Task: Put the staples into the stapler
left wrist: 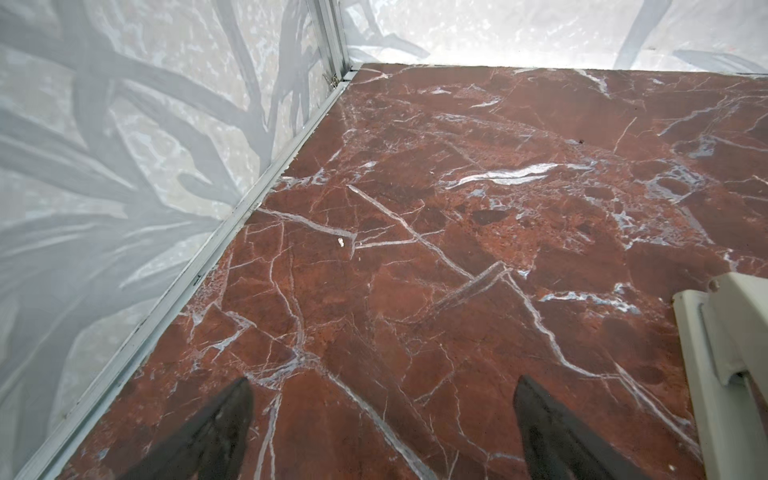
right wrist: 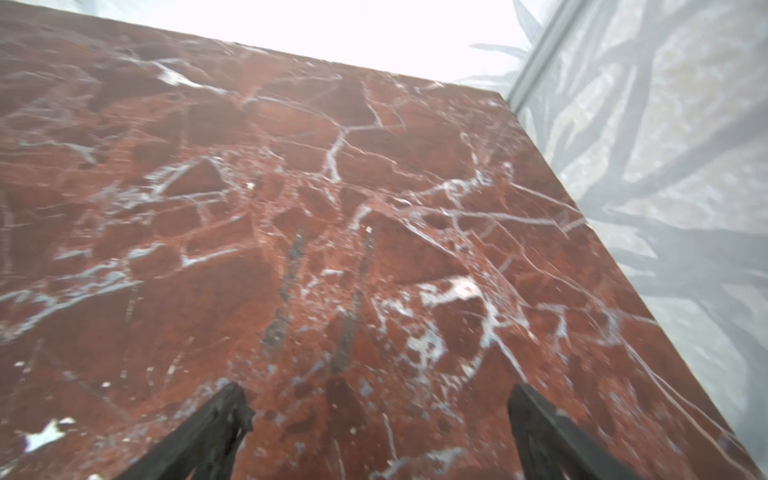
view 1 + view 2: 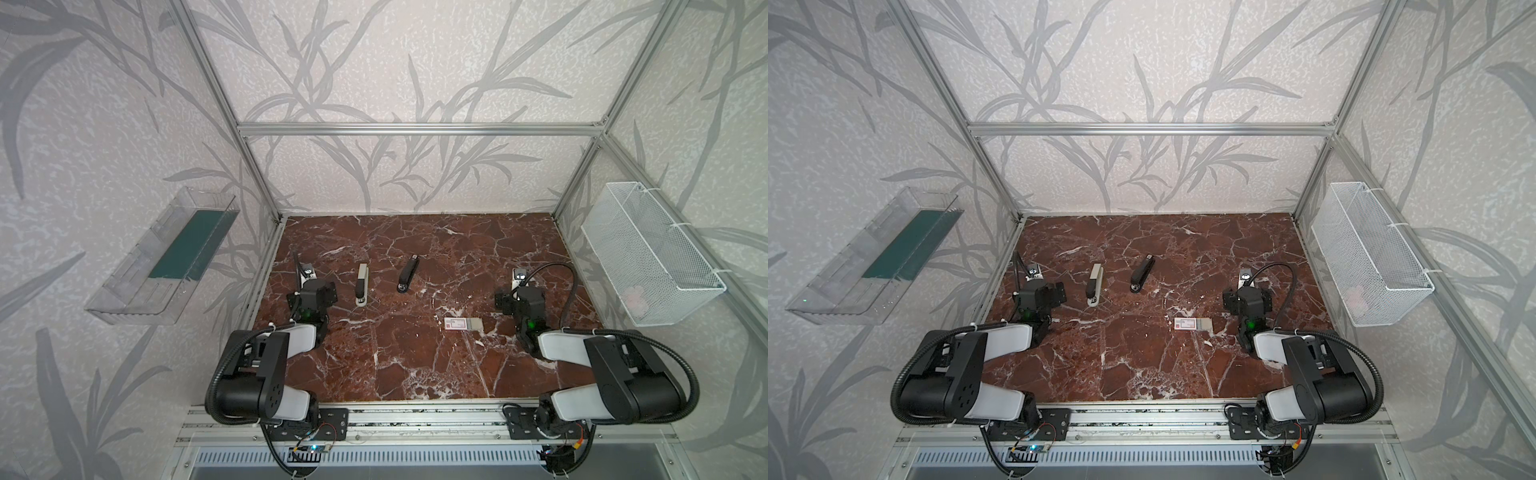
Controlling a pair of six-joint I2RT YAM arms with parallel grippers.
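Okay, judging this as the first reach, no grip yet. Reading left gripper (image 1: 382, 399) as spread wide and empty over bare marble tabletop (image 1: 457, 249); same for right gripper (image 2: 374, 399). Go for the staples (image 3: 475, 324) with the right arm: near-right of centre, lying flat, well apart from both staplers. Probably a thin grey strip poking out the right end of a flat white box (image 3: 456, 323) with red print; too small to confirm. Pinch across the narrow width, low and level. Beige stapler (image 3: 361, 286) far-left, black stapler (image 3: 408, 275) right of it; can't tell the intended one.
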